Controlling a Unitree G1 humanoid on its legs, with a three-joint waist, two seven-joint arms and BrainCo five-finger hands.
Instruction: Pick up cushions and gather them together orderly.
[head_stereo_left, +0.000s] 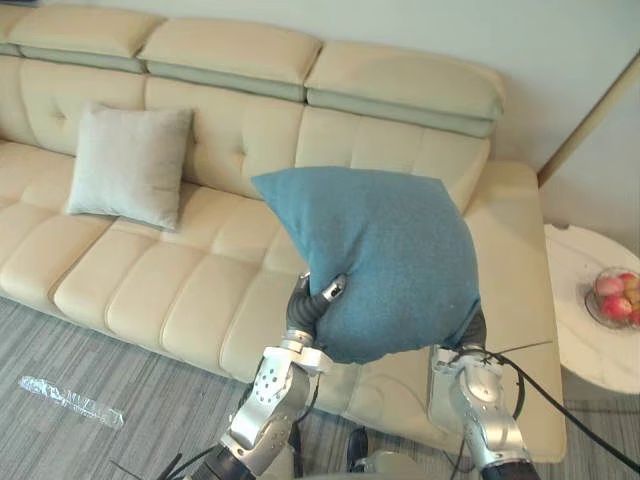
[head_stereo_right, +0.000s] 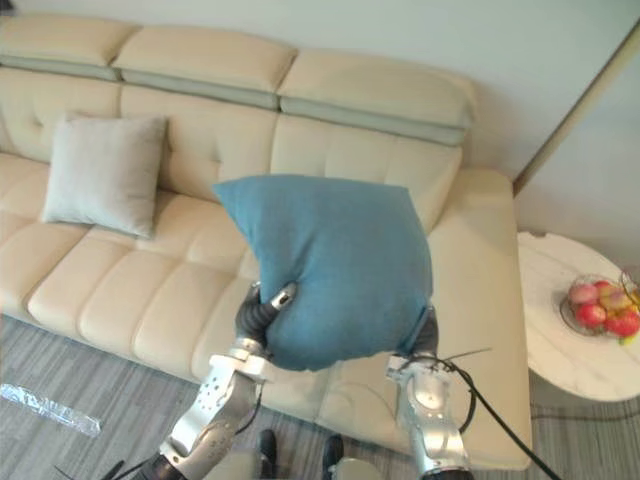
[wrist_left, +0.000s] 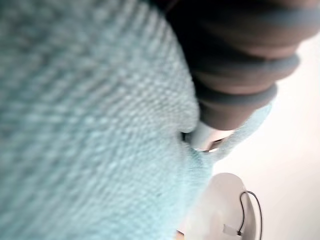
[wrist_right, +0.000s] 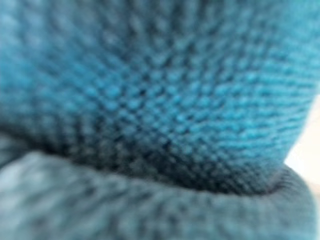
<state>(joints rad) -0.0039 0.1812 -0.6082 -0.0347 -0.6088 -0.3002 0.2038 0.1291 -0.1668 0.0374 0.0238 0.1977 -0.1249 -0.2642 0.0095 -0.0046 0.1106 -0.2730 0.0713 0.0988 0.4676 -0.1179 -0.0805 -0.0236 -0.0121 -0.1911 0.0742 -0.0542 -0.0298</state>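
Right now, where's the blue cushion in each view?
Left eye view: blue cushion at centre, above the sofa seat, left hand pinching its lower left.
Right eye view: just left of centre.
Left wrist view: its cloth beside the hand's ribbed cover.
Right wrist view: its weave, very close.
Shared landmark: grey cushion against the sofa back, both eye views.

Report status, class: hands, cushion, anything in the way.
Left hand pinches blue cushion, lower edge; right hand behind its other side. Cushion held above sofa. Grey cushion leans on backrest, nothing between.
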